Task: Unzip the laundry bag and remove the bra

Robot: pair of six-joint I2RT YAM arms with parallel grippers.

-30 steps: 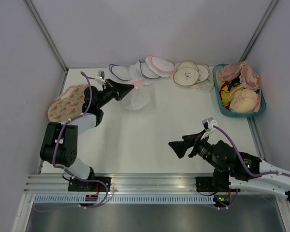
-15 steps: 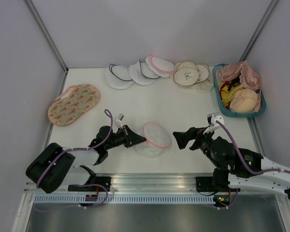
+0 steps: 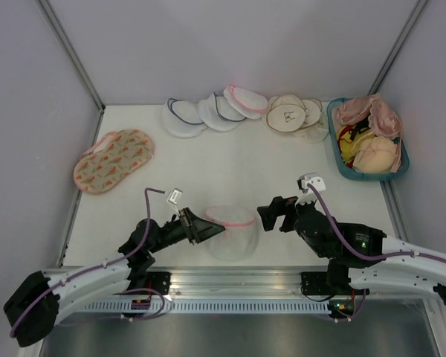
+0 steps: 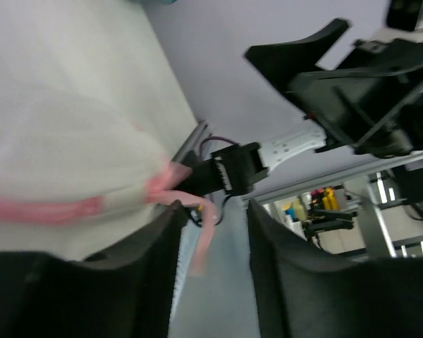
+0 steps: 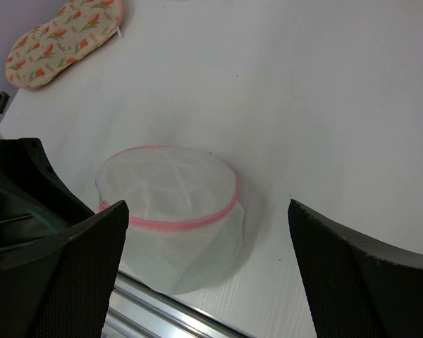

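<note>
the white table [image 3: 208, 178] carries the laundry bag [image 3: 233, 230], an orange floral bag [image 3: 113, 160], white pouches [image 3: 208, 111] and a teal basket [image 3: 340, 158].

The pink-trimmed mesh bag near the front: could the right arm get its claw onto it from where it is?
Probably yes. The right gripper is open, just beside the laundry bag, with only bare table between them. The left gripper grips the bag's opposite side.

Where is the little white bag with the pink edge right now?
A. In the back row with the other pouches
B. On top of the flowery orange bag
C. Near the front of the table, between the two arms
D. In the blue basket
C: the laundry bag sits near the front edge, with the left gripper at its left side and the right gripper to its right.
</note>
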